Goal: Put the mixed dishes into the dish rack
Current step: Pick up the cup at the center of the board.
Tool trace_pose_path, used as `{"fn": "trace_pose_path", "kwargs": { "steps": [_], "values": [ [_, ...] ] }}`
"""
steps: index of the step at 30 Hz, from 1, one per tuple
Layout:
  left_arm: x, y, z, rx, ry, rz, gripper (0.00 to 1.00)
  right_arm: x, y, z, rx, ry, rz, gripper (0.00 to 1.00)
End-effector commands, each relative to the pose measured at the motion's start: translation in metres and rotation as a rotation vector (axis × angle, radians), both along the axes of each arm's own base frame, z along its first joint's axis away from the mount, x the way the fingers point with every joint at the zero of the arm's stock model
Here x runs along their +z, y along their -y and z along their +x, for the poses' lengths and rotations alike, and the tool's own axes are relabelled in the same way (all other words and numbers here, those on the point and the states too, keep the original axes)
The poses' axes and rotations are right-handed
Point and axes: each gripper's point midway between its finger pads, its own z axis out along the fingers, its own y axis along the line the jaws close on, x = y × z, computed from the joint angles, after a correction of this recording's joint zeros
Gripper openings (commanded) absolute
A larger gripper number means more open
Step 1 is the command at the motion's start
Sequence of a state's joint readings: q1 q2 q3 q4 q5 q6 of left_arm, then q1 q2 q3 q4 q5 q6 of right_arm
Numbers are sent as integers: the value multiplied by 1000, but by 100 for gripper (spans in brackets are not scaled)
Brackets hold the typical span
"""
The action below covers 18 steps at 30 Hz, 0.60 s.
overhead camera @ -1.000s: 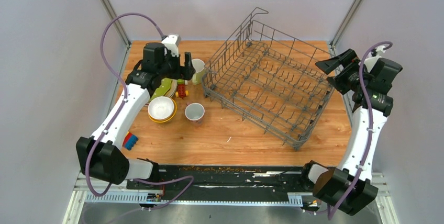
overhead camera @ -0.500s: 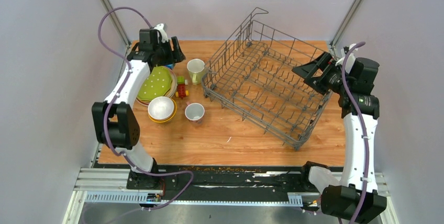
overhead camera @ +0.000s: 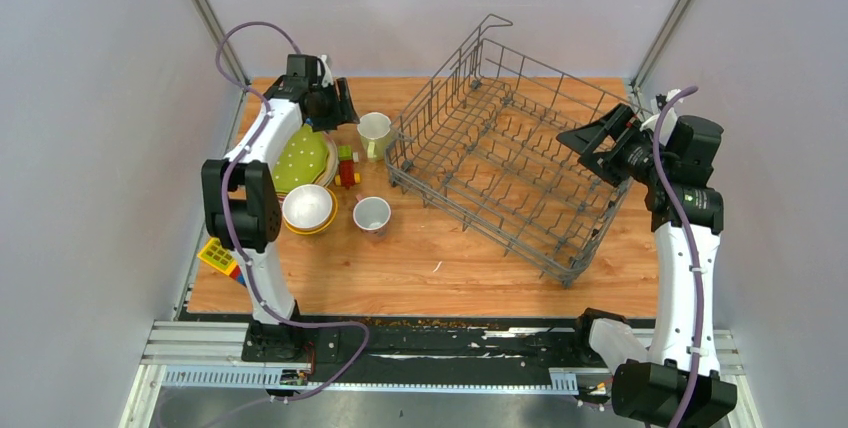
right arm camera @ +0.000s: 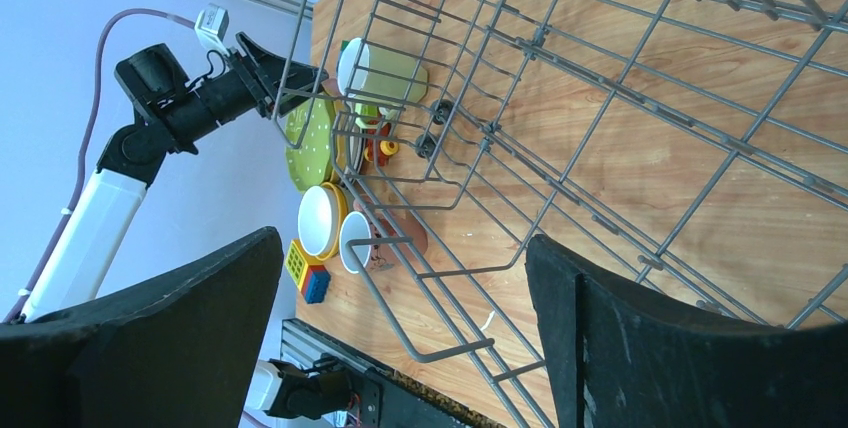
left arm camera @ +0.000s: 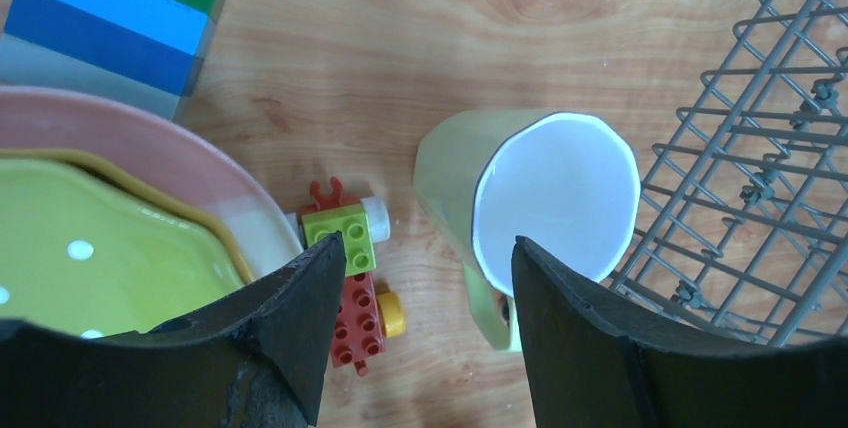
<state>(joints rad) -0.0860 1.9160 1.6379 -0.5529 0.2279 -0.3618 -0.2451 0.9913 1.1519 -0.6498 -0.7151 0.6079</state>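
At the far left, the left arm reaches away from its base with the elbow raised. The left gripper [left arm camera: 428, 248] points down, jaws spread and empty, between the lime-green dotted plate [overhead camera: 300, 160] and the pale-green mug [overhead camera: 375, 133]. Both stand on the table left of the dish rack [overhead camera: 510, 168]. The right arm rises at the right edge, and the right gripper [overhead camera: 592, 136] gapes wide over the rack's right side.
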Motion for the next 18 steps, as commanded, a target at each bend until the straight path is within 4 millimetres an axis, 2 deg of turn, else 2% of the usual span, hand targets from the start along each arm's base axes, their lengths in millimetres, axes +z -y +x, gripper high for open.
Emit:
{"fn": "trace_pose_path", "kwargs": {
  "steps": [1, 5, 10, 18],
  "values": [
    [8, 12, 16, -9, 33, 26, 69, 12, 0, 2, -12, 32, 1, 93],
    [-8, 18, 20, -24, 0, 53, 65, 14, 0, 2, -11, 34, 3, 93],
    [-21, 13, 24, -9, -23, 89, 57, 8, 0, 2, -10, 21, 6, 93],
    [-36, 20, 26, -25, -48, 115, 55, -2, 1, 9, -2, -16, 17, 93]
  ]
}}
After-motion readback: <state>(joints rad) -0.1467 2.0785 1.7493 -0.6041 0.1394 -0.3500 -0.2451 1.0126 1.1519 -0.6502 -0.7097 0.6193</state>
